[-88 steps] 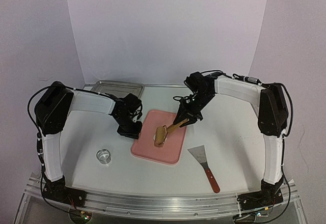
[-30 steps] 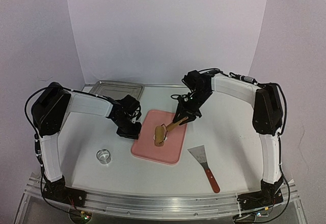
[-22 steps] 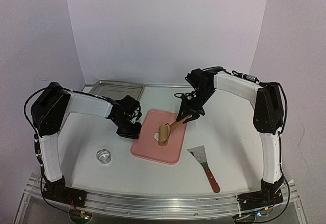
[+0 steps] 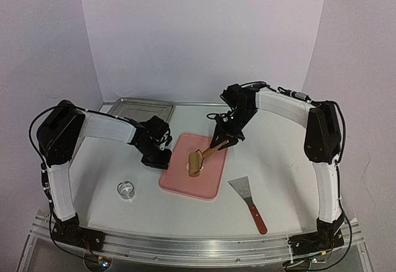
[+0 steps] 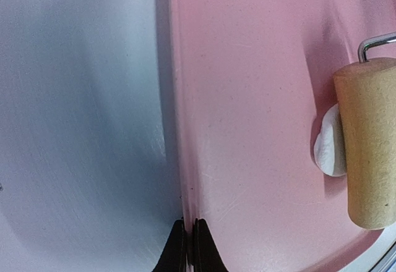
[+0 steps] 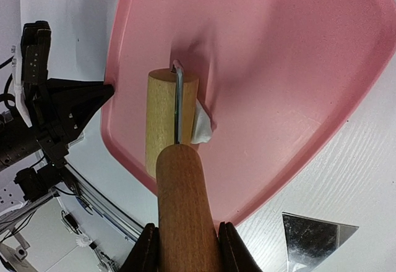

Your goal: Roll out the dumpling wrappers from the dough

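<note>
A pink board (image 4: 207, 179) lies mid-table. My left gripper (image 4: 158, 156) is shut on its left rim; in the left wrist view the fingertips (image 5: 187, 222) pinch that rim (image 5: 183, 161). My right gripper (image 4: 221, 141) is shut on the wooden handle (image 6: 185, 210) of a small roller. The roller's drum (image 4: 195, 162) rests on a white piece of dough (image 6: 202, 127), which also shows in the left wrist view (image 5: 328, 148) and is mostly covered by the drum (image 5: 369, 148). No round dumpling wrappers show.
A metal ring cutter (image 4: 126, 190) stands on the table left of the board. A metal spatula with a red handle (image 4: 249, 199) lies to the board's right. A metal tray (image 4: 143, 107) sits at the back left.
The roller shifted right over the dough, then came back left. The left gripper has kept its hold on the board's rim.
</note>
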{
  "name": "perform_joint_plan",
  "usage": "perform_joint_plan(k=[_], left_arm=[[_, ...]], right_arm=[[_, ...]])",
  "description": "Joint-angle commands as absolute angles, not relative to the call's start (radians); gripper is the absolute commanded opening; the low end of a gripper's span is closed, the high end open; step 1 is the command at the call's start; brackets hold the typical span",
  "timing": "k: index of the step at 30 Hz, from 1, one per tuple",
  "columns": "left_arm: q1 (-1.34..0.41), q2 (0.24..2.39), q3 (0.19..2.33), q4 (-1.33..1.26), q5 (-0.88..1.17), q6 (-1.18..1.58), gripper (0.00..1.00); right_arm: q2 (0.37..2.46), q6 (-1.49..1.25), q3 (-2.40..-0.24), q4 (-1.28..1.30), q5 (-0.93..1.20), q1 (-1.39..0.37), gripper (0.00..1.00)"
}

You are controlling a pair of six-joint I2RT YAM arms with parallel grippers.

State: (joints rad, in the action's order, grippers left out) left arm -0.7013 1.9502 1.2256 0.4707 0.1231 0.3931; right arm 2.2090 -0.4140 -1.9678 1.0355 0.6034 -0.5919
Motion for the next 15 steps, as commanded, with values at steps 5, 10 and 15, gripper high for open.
perform_joint_plan(k=[5,10,15], left_arm=[[-0.713,1.927,1.178,0.573,0.132,0.291,0.00],[-0.714,1.920,1.179,0.563,0.137,0.296,0.00],[-0.713,1.922,1.178,0.553,0.147,0.303,0.00]], right_arm=[[2.265,-0.411,-1.915,1.151,0.230,-0.556,0.00],[2.261,-0.357,-1.940,1.200,0.202,-0.518,0.00],[2.334,-0.394,-1.942,1.167,0.251,-0.615,0.00]])
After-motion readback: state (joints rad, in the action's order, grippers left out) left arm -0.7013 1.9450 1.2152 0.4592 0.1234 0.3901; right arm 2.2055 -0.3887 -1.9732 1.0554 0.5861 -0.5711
